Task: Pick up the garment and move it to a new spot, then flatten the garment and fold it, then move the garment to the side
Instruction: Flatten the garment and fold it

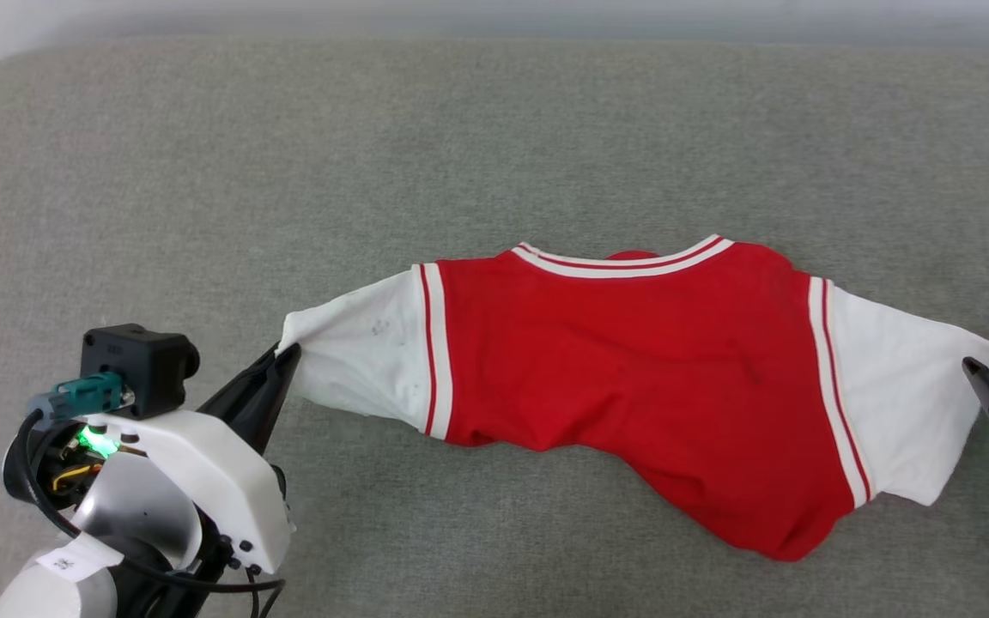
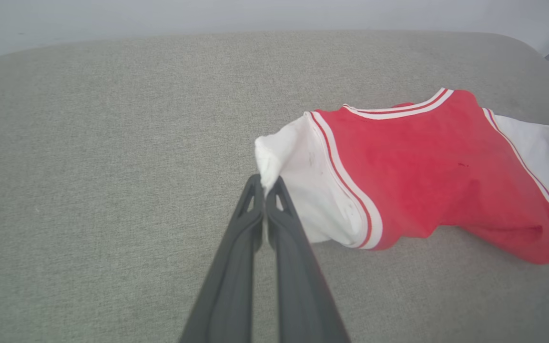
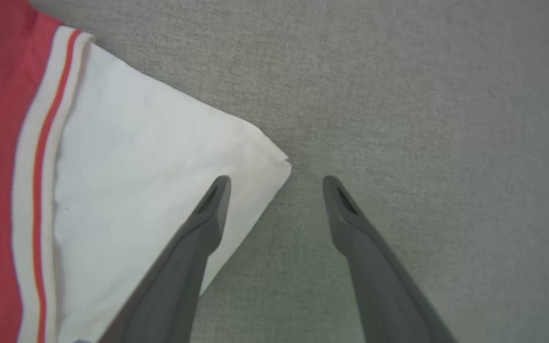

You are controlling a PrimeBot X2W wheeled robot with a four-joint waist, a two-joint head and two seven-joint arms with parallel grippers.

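We see the garment [image 1: 632,360] lying plain side up across the grey padded surface [image 1: 203,172], from about its middle out towards its right edge, well short of the far edge. Its striped neckline [image 1: 627,260] points towards that far edge. The red body is rumpled, and its lower part is bunched into a lobe on the near right. The white left sleeve [image 1: 357,360] stretches out towards the left edge of the surface, and the left gripper [image 1: 284,356] is clenched on its outermost tip. In the left wrist view we find the two dark fingers [image 2: 236,257] pressed together with a pinch of white cloth caught between their ends. The white right sleeve [image 1: 907,403] lies flat, its corner reaching towards the right edge. The right gripper [image 3: 277,180] hangs there released, jaws spread wide and grasping nothing. In the right wrist view one finger stands over the sleeve's corner and the other over bare grey cloth. We cannot tell whether the finger above the sleeve touches the fabric.
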